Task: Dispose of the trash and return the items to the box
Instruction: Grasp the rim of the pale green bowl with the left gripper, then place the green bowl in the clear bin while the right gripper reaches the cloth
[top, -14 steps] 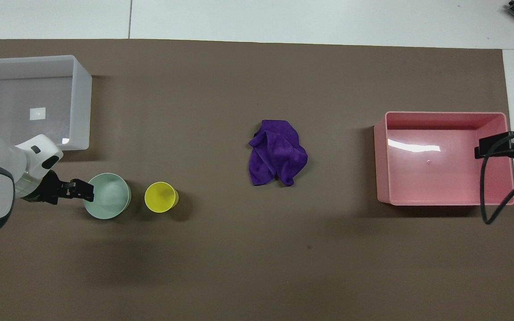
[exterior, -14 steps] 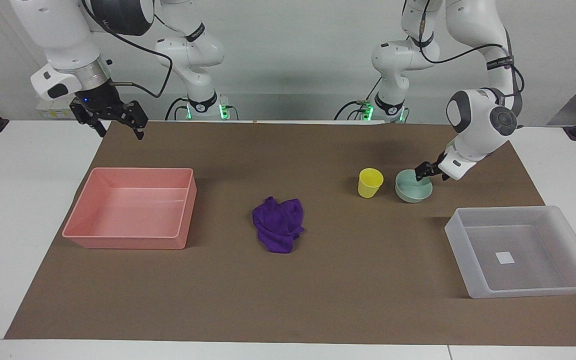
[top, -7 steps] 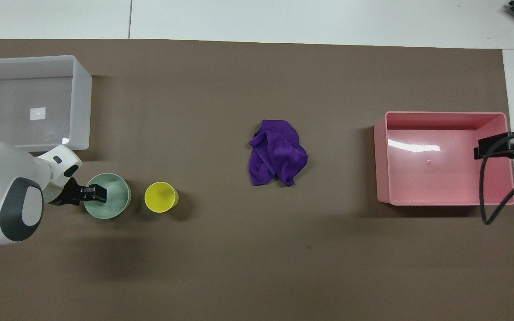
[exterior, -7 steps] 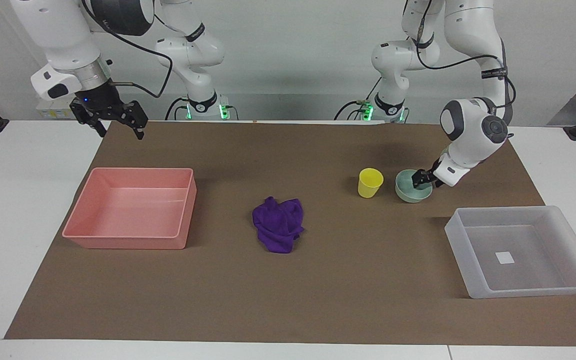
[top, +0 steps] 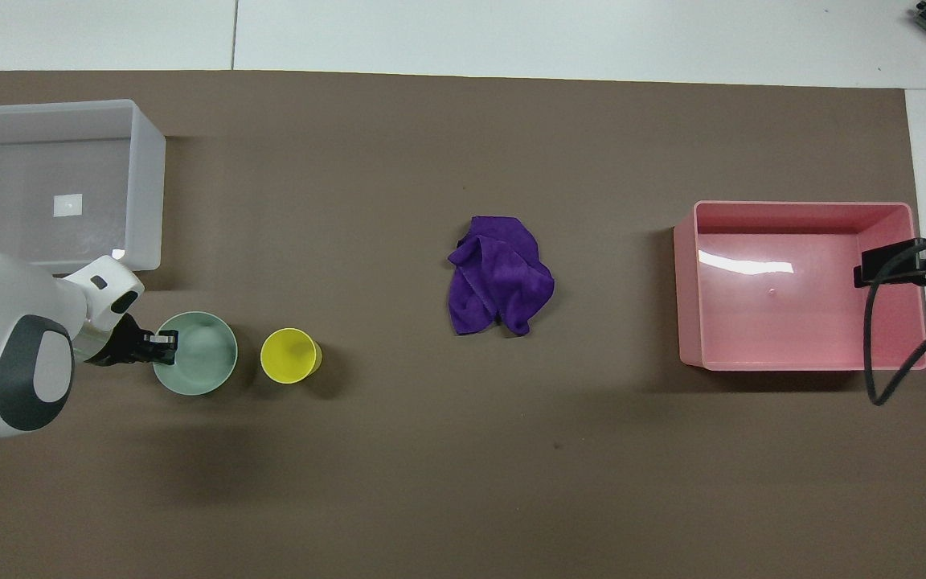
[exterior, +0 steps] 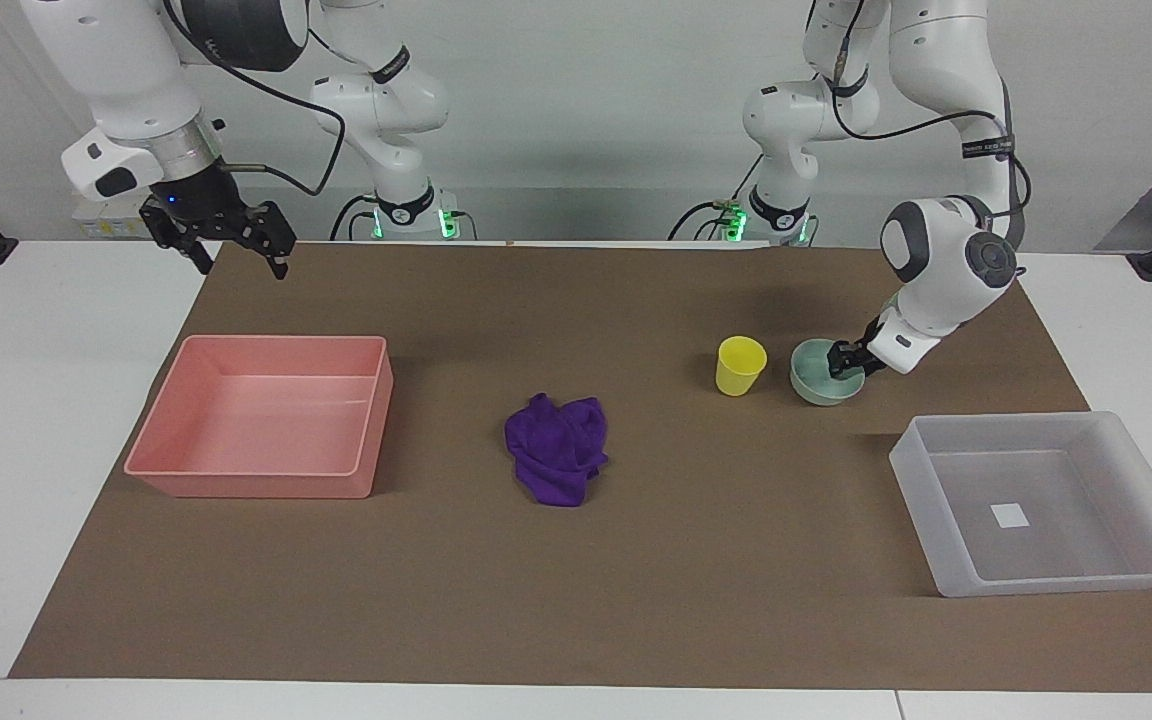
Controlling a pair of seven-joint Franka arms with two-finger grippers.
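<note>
The mint-green bowl (exterior: 824,373) stands on the brown mat beside the yellow cup (exterior: 740,364), toward the left arm's end; both also show in the overhead view, bowl (top: 198,355) and cup (top: 290,355). My left gripper (exterior: 844,361) is down at the bowl's rim on the side away from the cup, also seen from overhead (top: 162,347). The purple cloth (exterior: 556,449) lies crumpled mid-mat. The translucent box (exterior: 946,530) with its white sticker is empty, farther from the robots than the bowl. My right gripper (exterior: 243,268) waits open above the pink tray.
An empty pink tray (exterior: 171,445) sits toward the right arm's end of the table. The brown mat (exterior: 636,600) covers most of the white table. The right arm's cable hangs over the pink tray's edge in the overhead view (top: 881,354).
My left gripper came in from beside the bowl and lowered onto its rim; the bowl shifted very slightly toward the cup. The right arm stayed still.
</note>
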